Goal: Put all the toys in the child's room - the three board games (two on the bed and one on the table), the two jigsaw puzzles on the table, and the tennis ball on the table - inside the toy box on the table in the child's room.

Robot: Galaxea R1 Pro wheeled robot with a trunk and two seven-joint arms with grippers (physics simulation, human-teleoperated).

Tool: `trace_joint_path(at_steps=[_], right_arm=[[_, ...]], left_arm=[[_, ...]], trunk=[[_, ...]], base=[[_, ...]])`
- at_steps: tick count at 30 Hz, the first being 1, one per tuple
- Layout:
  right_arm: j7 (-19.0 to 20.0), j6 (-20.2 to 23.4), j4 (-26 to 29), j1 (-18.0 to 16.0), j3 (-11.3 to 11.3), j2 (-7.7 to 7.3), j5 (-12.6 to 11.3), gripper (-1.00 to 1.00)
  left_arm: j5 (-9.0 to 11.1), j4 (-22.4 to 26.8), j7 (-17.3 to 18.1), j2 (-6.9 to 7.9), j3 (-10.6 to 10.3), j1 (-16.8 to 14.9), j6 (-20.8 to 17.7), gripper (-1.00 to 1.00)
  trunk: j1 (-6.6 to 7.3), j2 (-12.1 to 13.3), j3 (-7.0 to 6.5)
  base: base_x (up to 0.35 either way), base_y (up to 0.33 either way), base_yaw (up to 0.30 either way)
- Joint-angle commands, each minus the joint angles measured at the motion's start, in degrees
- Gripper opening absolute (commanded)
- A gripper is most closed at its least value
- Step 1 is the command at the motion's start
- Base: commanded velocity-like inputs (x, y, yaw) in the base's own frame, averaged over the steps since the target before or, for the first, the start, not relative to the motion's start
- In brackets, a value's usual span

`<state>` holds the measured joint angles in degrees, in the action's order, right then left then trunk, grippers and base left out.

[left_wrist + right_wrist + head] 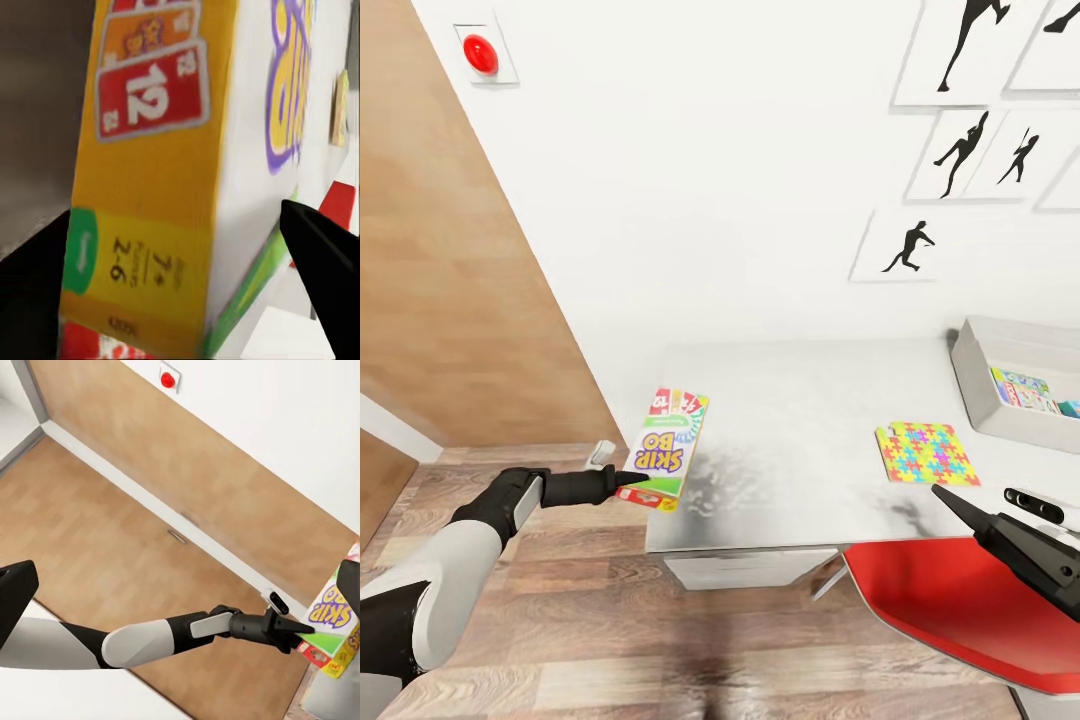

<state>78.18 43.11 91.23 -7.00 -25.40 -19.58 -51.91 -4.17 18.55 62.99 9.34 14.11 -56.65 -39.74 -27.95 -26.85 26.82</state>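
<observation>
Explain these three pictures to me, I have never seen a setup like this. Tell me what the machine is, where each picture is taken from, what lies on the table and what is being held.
This is a simulated wheeled robot with two arms, steered by a person. The big picture comes from a camera on its head, looking down over both arms. The other two come from cameras near each gripper, looking along its two fingers.

On the grey table lie a Skip-Bo game box, at the left edge, and a colourful jigsaw puzzle. At the right stands the grey toy box, with some toys already inside.

The left gripper has its fingers on either side of the game box's end; its own camera shows the box close up between them. Whether it truly grips yet is hard to tell. The right gripper hovers over the table's front edge, above a red chair.
</observation>
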Motion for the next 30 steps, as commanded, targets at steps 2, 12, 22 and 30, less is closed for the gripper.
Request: trace_joint_path(at_steps=[2, 12, 22, 30], right_arm=[[0.04, 0.49, 0.0, -0.03, 0.0, -0.02, -0.2, 1.0], [0.04, 0.49, 0.0, -0.03, -0.03, -0.02, -0.19, 1.0], [-0.18, 0.42, 0.0, -0.03, 0.07, -0.02, 0.62, 1.0], [-0.19, 0.32, 0.08, -0.03, 0.08, 0.03, 2.02, 1.0]], left_arm=[[-0.92, 0.0, 0.25, -0.02, 0.28, -0.04, -0.07, -1.0], [-0.92, 0.0, 0.35, 0.0, 0.3, -0.04, -0.13, -1.0], [-0.9, 0.25, 5.89, 0.2, 0.08, -0.04, -0.75, -1.0], [-1.02, 2.37, 12.02, 0.55, -0.25, -0.04, -4.27, -1.0]], trunk=[[-0.03, -0.08, 0.08], [0.85, 1.53, -0.64], [1.95, 3.53, -1.54], [2.17, 3.93, -1.72]], base=[[0.0, 0.0, 0.0], [0.0, 0.0, 0.0], [0.0, 0.0, 0.0], [0.0, 0.0, 0.0]])
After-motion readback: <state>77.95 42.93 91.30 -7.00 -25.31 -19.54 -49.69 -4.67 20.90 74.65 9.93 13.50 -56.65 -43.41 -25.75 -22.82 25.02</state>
